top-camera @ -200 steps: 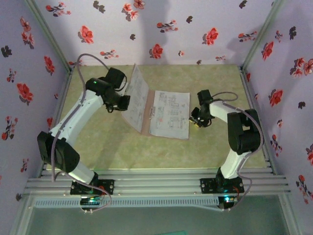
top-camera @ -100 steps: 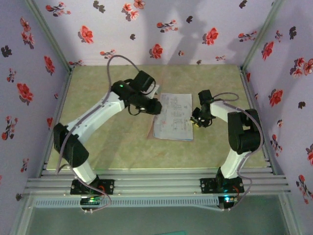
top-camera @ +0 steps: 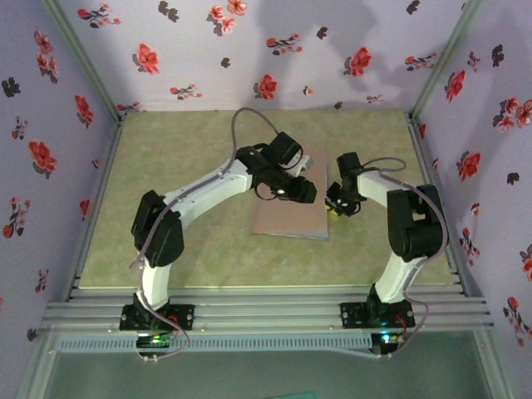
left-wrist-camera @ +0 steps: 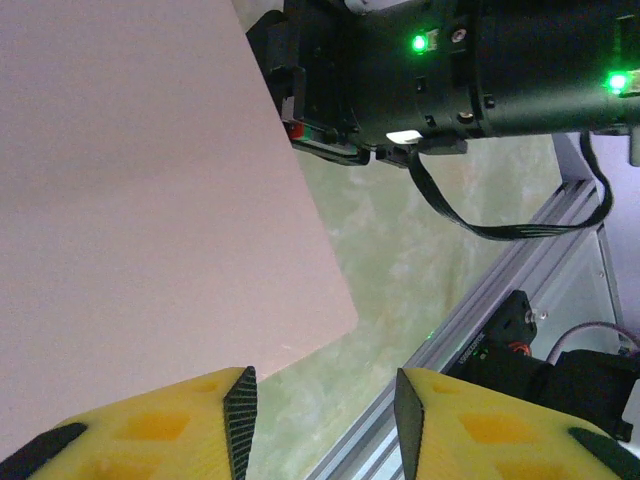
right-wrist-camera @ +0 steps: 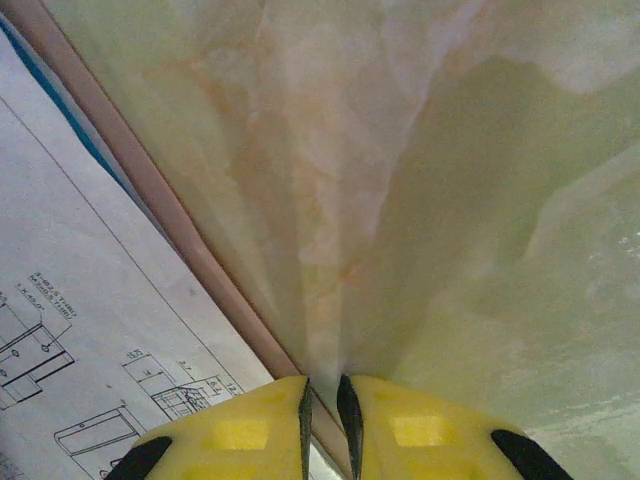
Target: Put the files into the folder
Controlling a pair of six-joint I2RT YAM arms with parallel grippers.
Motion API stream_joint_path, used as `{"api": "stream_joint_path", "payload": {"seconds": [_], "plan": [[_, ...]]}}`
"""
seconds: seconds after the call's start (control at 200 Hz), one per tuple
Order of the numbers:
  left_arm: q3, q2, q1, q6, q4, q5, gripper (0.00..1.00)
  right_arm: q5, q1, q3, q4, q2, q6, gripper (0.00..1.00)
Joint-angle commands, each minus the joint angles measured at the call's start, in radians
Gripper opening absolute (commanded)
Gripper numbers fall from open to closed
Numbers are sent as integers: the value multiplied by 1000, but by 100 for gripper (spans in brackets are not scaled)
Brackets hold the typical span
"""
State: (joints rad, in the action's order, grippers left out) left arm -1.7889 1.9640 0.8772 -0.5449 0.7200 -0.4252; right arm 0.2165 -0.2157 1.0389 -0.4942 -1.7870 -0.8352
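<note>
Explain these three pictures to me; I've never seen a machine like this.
Two white-and-black robot arms are mounted on a metal rail along the front of a pale green table. One picture looks down from above; the other two come from wrist cameras, yellow fingers at the bottom. The left arm reaches over a partly open tan-brown card folder; its jaws are open, holding nothing. The right arm's jaws are nearly shut at the folder's edge, apparently pinching it. Its camera shows a white printed paper sheet and a cyan-blue sheet's edge.
</note>
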Motion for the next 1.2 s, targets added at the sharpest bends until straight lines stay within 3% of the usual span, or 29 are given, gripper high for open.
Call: {"api": "stream_joint_path", "payload": {"seconds": [0.0, 0.305, 0.445, 0.515, 0.615, 0.635, 0.665, 0.68, 0.695, 1.03, 1.195], "plan": [[-17, 27, 1, -27, -69, -52, 44, 36, -20, -17, 7, -61, -15, 18], [54, -6, -23, -98, -157, -52, 45, -49, -17, 26, -83, -9, 8, 18], [157, -101, -91, -176, -242, -20, 49, -179, -17, 84, -191, 53, 33, 24], [224, -169, -138, -215, -273, 5, 51, -272, -17, 94, -219, 122, 36, 40], [332, -281, -206, -243, -299, 39, 65, -379, -17, 99, -231, 226, 57, 61], [348, -306, -221, -243, -296, 43, 74, -398, -17, 101, -232, 249, 64, 65], [372, -340, -243, -242, -290, 51, 96, -422, -17, 103, -232, 275, 75, 83], [385, -356, -254, -242, -287, 55, 99, -432, -17, 104, -234, 286, 82, 95], [398, -372, -265, -243, -283, 59, 99, -440, -16, 105, -233, 297, 87, 99], [655, -685, -569, -202, -215, 130, 99, -532, -15, 48, -123, 513, 226, 99], [717, -792, -605, -77, -105, 397, 99, -671, -9, 12, -78, 567, 275, 99]]}}
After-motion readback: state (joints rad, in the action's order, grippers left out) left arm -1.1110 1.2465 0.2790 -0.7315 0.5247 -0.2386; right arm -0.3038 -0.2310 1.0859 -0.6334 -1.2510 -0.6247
